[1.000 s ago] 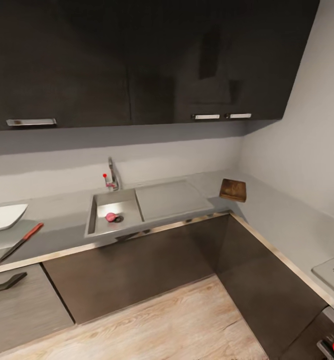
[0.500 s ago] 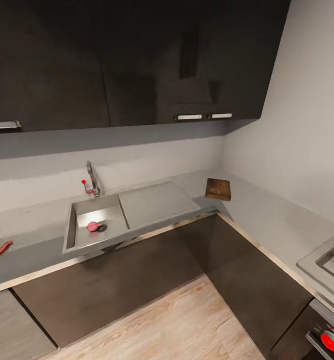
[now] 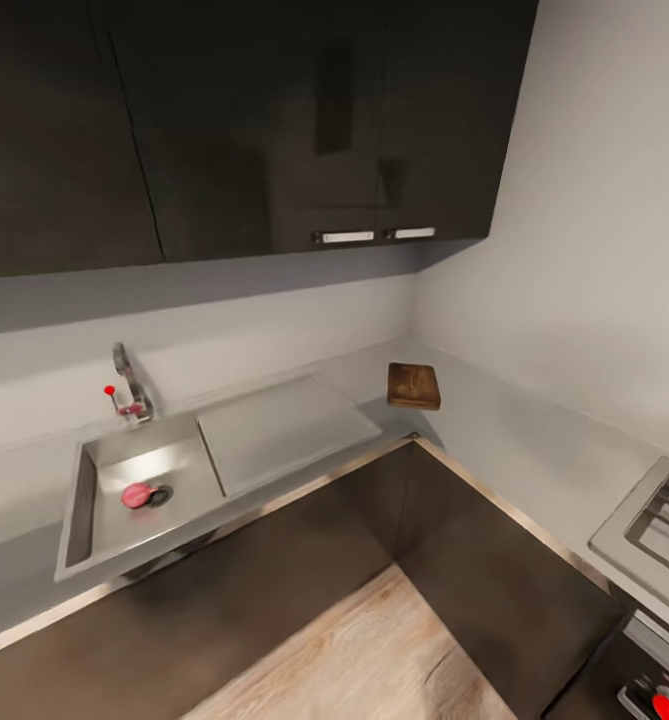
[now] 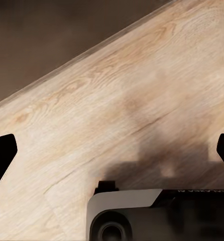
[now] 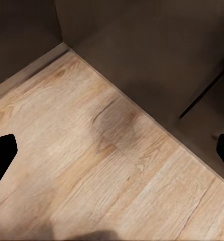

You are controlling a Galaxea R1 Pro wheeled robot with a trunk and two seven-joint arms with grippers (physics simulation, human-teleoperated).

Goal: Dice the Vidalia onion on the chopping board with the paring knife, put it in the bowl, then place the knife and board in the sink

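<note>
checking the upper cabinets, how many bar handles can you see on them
2: a left bar handle and a right bar handle, side by side along the bottom edge of the dark upper cabinets. Others may lie out of frame.

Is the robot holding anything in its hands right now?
No. Both grippers, left and right, are open over bare floor. The onion lies in the sink.

Brushed-metal sink point(image 3: 94, 500), dark wooden chopping board point(image 3: 414, 386), glossy grey countertop point(image 3: 534, 450), pale wood-grain floor point(image 3: 374, 660).

Stove point(image 3: 646, 535) cut by frame edge
</note>
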